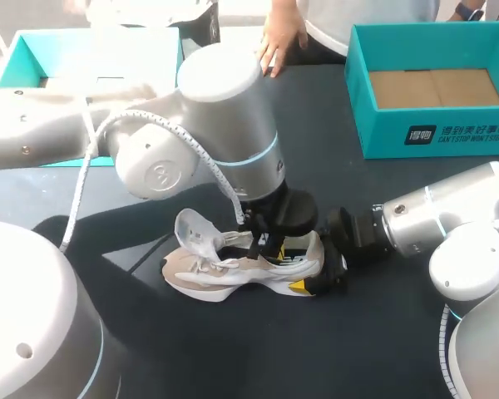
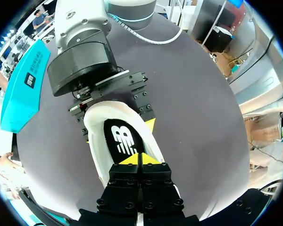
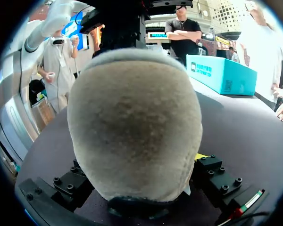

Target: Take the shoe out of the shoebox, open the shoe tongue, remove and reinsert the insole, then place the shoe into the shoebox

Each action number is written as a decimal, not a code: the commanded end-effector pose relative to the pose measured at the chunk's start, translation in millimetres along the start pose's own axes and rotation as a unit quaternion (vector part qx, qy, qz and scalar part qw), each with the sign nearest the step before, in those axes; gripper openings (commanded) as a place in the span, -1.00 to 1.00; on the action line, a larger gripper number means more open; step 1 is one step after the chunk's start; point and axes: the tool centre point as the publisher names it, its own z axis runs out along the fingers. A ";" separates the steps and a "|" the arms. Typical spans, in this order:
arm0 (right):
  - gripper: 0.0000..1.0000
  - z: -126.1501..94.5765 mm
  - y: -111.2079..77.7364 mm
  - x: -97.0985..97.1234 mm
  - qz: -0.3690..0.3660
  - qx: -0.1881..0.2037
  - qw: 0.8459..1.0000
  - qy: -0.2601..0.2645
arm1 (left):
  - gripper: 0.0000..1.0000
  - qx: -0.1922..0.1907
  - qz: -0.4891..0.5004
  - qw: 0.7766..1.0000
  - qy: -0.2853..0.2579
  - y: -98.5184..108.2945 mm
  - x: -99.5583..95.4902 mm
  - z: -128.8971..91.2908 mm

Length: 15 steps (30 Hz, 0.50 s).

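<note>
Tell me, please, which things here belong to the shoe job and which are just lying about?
In the job: shoe, its insole, teal shoebox at far right, left gripper inside the shoe, right gripper at the heel.
Lying about: second teal box at far left, partly behind my left arm; a person's hand at the table's far edge.

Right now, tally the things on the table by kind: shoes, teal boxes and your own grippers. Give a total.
Shoe: 1
Teal boxes: 2, the right box and the left box
Grippers: 2, the left gripper and the right gripper
Total: 5
</note>
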 end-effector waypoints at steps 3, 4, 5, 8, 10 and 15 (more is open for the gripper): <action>-1.00 5.7 -2.9 -4.1 0.001 0.003 1.000 0.000 | -1.00 0.005 -0.011 1.000 0.000 -4.2 0.6 19.6; -1.00 5.7 -2.9 -4.1 0.001 0.003 1.000 0.000 | -1.00 0.005 -0.015 1.000 0.001 -1.8 0.9 20.9; -1.00 5.7 -2.9 -4.1 0.001 0.003 1.000 0.000 | -1.00 0.006 -0.017 1.000 0.002 0.3 1.0 21.5; -1.00 5.7 -2.9 -4.1 0.001 0.003 1.000 0.000 | -1.00 0.006 -0.025 1.000 0.005 5.2 1.8 22.3; -1.00 5.7 -2.9 -4.1 0.001 0.003 1.000 0.000 | -1.00 0.004 -0.027 1.000 0.005 8.0 1.7 23.0; -1.00 5.7 -2.9 -4.1 0.001 0.003 1.000 0.000 | -1.00 -0.005 -0.033 0.999 0.012 14.2 -2.3 25.4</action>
